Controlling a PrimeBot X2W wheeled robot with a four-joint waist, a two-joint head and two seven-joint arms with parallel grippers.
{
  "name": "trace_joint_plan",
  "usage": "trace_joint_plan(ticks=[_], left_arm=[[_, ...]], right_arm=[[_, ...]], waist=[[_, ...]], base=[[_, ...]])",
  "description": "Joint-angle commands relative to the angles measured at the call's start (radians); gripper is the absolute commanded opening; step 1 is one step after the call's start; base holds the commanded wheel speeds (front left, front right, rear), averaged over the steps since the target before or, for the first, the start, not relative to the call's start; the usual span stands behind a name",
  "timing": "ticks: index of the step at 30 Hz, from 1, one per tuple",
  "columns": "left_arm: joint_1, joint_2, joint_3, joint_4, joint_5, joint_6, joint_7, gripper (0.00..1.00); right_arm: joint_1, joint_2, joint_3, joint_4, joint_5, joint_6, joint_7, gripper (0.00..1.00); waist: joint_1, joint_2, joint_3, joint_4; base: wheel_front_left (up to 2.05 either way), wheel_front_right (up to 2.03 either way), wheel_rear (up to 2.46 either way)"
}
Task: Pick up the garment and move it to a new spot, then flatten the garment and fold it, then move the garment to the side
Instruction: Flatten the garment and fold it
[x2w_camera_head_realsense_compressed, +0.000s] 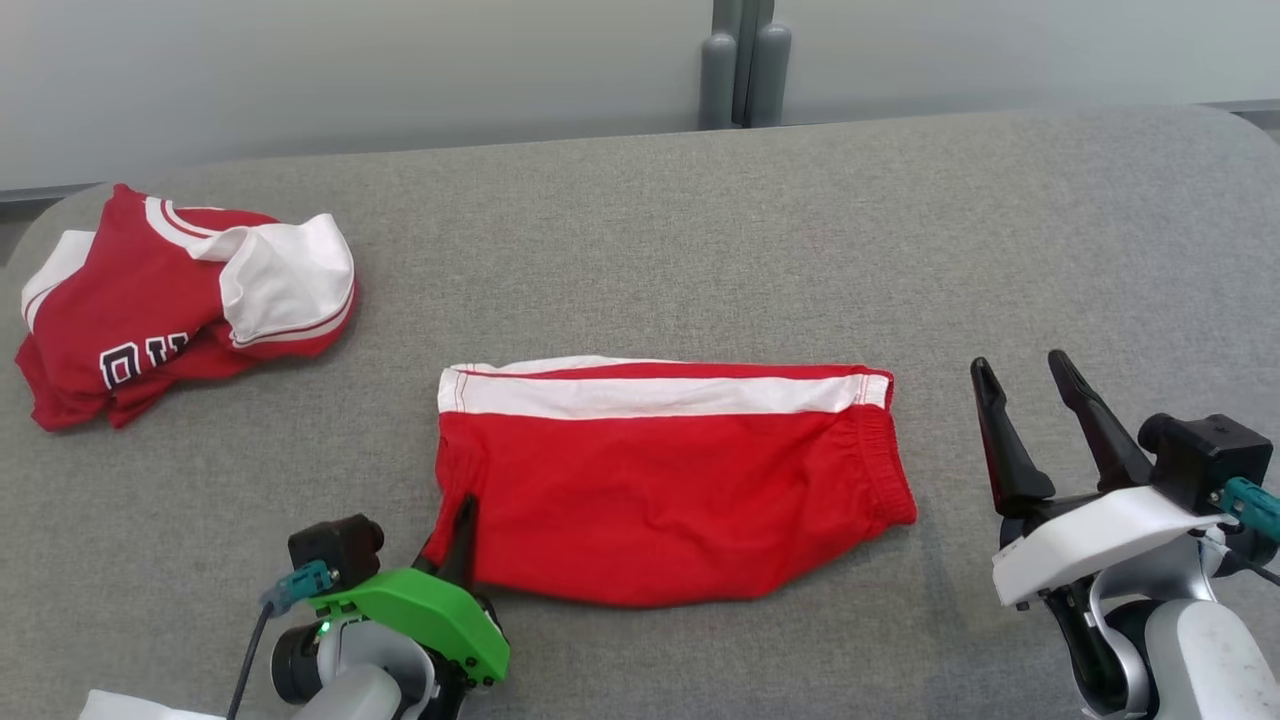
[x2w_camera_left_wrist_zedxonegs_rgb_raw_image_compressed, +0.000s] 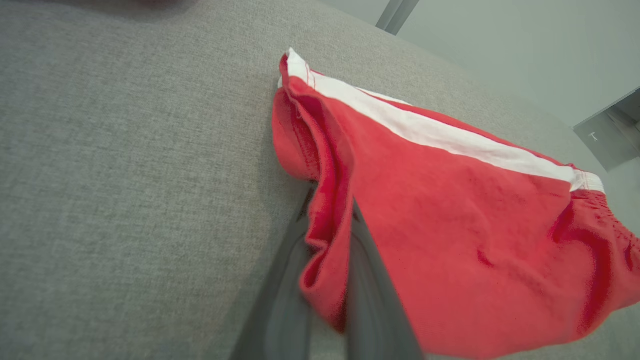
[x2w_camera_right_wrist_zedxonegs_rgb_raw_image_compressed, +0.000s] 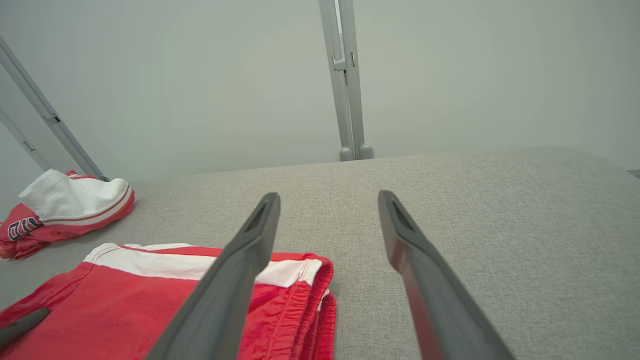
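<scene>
The garment, red shorts with a white side stripe, lies folded flat in the middle of the grey padded surface, waistband to the right. My left gripper is shut on the garment's lower left hem. In the left wrist view the red cloth bunches between the two fingers of that gripper. My right gripper stands open a short way right of the waistband, touching nothing. The right wrist view has its fingers spread wide above the surface, with the garment at the lower left.
A crumpled red and white jersey lies at the far left of the grey surface, also seen as the jersey from the right wrist. A grey post stands behind the far edge against a pale wall.
</scene>
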Motion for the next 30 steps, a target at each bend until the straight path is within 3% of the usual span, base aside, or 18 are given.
trace_joint_plan(ticks=[1, 6, 7, 8, 9, 17, 25, 30], left_arm=[[0.022, 0.012, 0.007, -0.017, 0.004, 0.013, -0.008, 0.00], [0.052, 0.023, 0.011, -0.053, 0.015, 0.047, -0.008, 0.00], [0.054, 0.027, 0.009, -0.059, 0.024, 0.051, -0.009, 0.13], [0.055, 0.029, 0.011, -0.066, 0.029, 0.056, -0.010, 0.45], [0.058, 0.031, 0.015, -0.072, 0.035, 0.061, -0.011, 0.97], [0.075, 0.059, 0.071, -0.143, 0.149, 0.100, -0.016, 1.00], [0.128, 0.080, 0.160, -0.280, 0.330, 0.140, -0.016, 1.00], [0.180, 0.081, 0.197, -0.344, 0.377, 0.154, -0.016, 1.00]], right_arm=[[0.007, 0.001, 0.003, 0.001, -0.010, 0.000, 0.007, 1.00], [0.010, 0.004, 0.004, 0.006, -0.017, 0.000, 0.019, 1.00], [0.010, 0.004, 0.005, 0.007, -0.018, 0.000, 0.021, 1.00], [0.009, 0.005, 0.006, 0.009, -0.017, 0.000, 0.024, 1.00], [0.008, 0.006, 0.007, 0.010, -0.016, 0.000, 0.024, 1.00], [0.012, 0.007, 0.006, 0.015, -0.018, 0.000, 0.029, 1.00], [0.019, 0.010, 0.001, 0.028, -0.025, 0.000, 0.030, 1.00], [0.030, 0.009, -0.006, 0.063, -0.035, 0.000, 0.051, 1.00]], waist=[[0.0001, 0.0000, -0.008, 0.003], [0.0001, 0.0000, -0.012, -0.005], [0.0001, 0.0000, -0.013, -0.008], [0.0001, 0.0000, -0.014, -0.010], [0.0001, 0.0000, -0.015, -0.012], [0.0001, 0.0000, -0.024, -0.014], [0.0001, 0.0000, -0.043, -0.006], [0.0001, 0.0000, -0.057, 0.007]], base=[[0.00, 0.00, 0.00], [0.00, 0.00, 0.00], [0.00, 0.00, 0.00], [0.00, 0.00, 0.00], [0.00, 0.00, 0.00], [0.00, 0.00, 0.00], [0.00, 0.00, 0.00], [0.00, 0.00, 0.00]])
